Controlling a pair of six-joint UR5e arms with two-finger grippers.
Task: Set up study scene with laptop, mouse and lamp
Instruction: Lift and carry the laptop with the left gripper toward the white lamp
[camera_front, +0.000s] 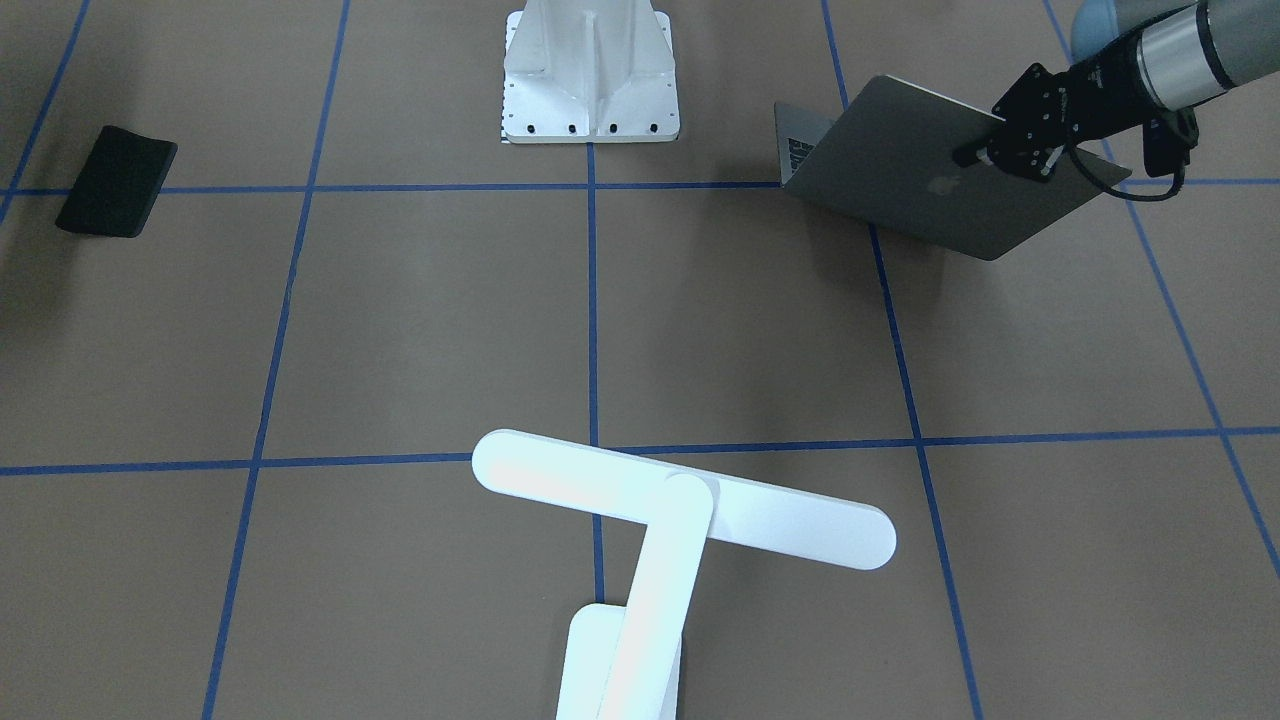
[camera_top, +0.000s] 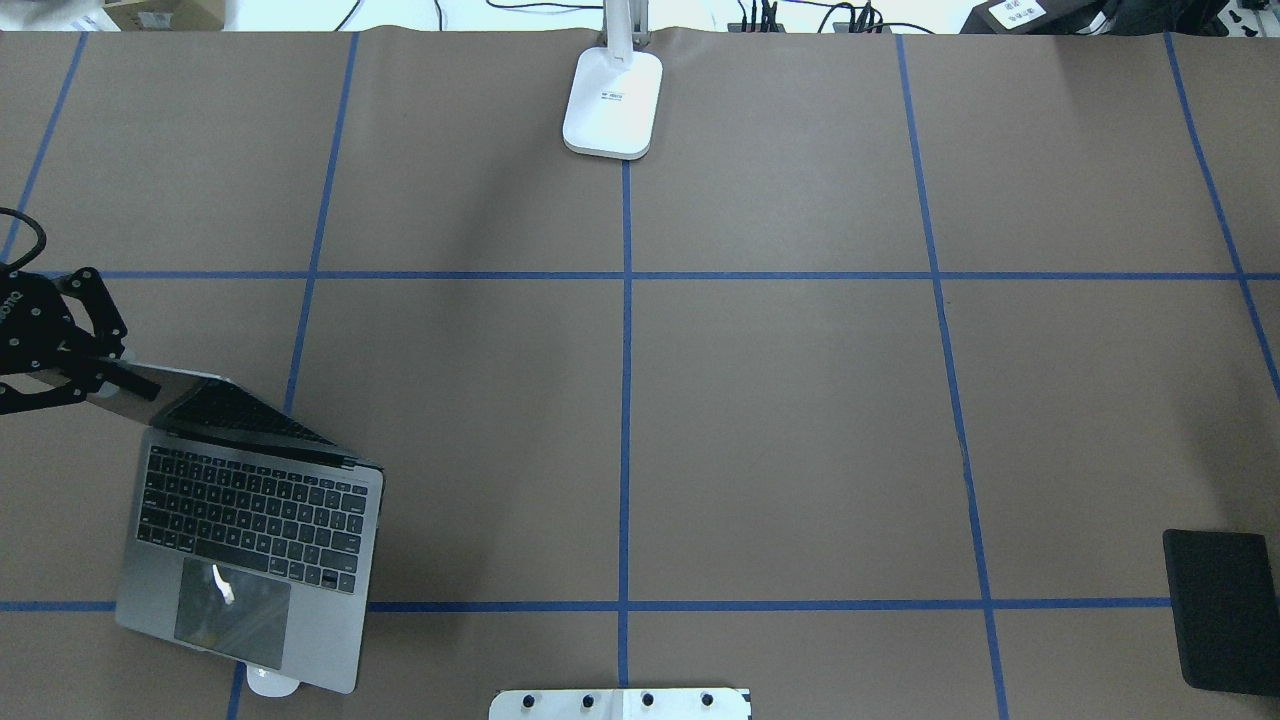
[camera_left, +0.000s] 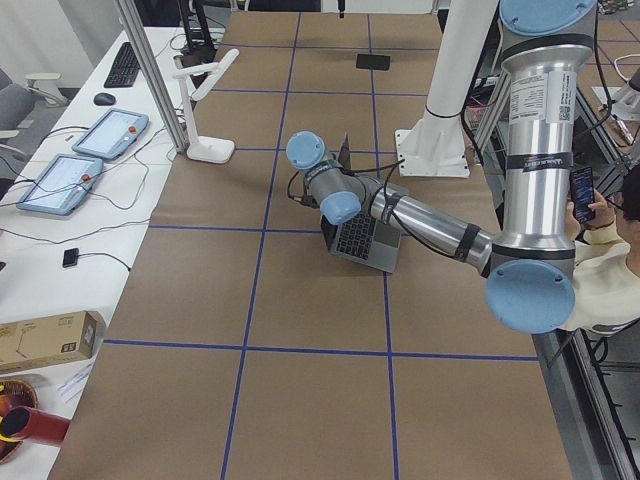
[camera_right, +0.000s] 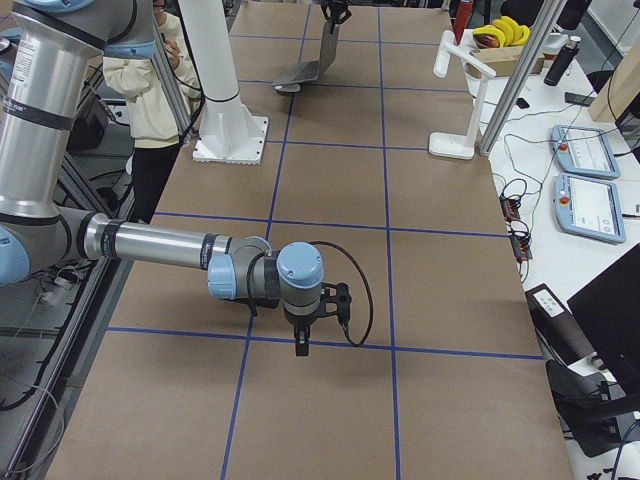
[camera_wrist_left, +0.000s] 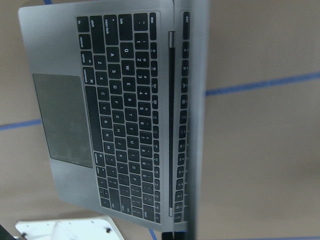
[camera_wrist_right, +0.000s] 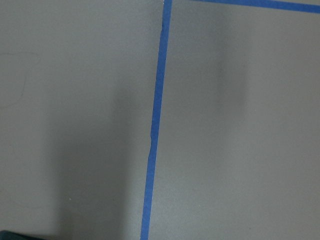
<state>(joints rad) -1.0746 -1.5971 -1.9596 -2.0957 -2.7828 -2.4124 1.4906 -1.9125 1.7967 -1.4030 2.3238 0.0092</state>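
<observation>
The dark-grey laptop (camera_top: 250, 520) hangs in the air over the table's near left corner, its lid (camera_front: 920, 170) raised part way. My left gripper (camera_top: 125, 375) is shut on the lid's top edge, and it also shows in the front view (camera_front: 975, 150). The left wrist view shows the keyboard (camera_wrist_left: 125, 115) and the lid edge-on. The white mouse (camera_top: 272, 685) peeks out from under the laptop's front edge, mostly hidden. The white lamp (camera_front: 680, 510) stands at the far middle edge, on its flat base (camera_top: 613, 100). My right gripper (camera_right: 302, 345) hangs low over bare table; it is open.
A flat black pad (camera_top: 1225, 610) lies at the near right. The white ribbed pedestal (camera_front: 590, 70) with its bolted base plate (camera_top: 620, 703) stands at the near middle. Blue tape lines (camera_wrist_right: 155, 125) cross the brown table.
</observation>
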